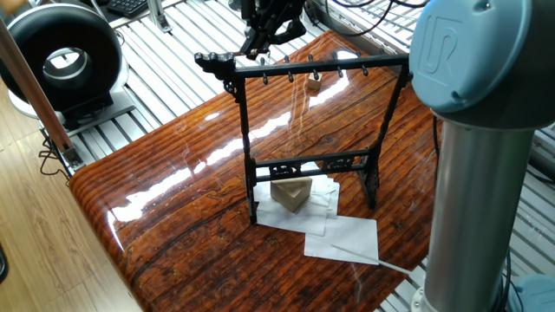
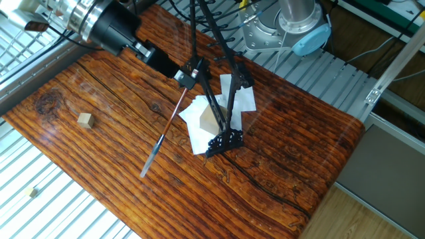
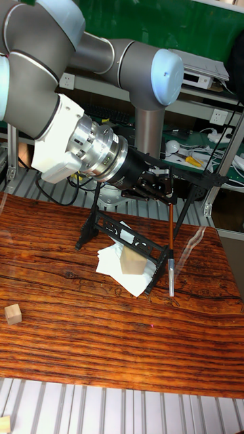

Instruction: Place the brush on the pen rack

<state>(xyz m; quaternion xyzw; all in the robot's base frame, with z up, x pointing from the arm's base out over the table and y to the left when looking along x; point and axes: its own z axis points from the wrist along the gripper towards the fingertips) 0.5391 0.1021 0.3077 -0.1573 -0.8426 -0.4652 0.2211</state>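
Item: my gripper, closed on the top of the brush, which sticks out sideways from my fingers. Rack: its top bar is level with my fingers, just beside them. Step: hanging. Next, I judge: bring the brush's top onto a peg, then release.

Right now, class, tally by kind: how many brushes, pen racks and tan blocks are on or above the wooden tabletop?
brush: 1
pen rack: 1
tan blocks: 2 (small cube, larger block under the rack)
Total: 4
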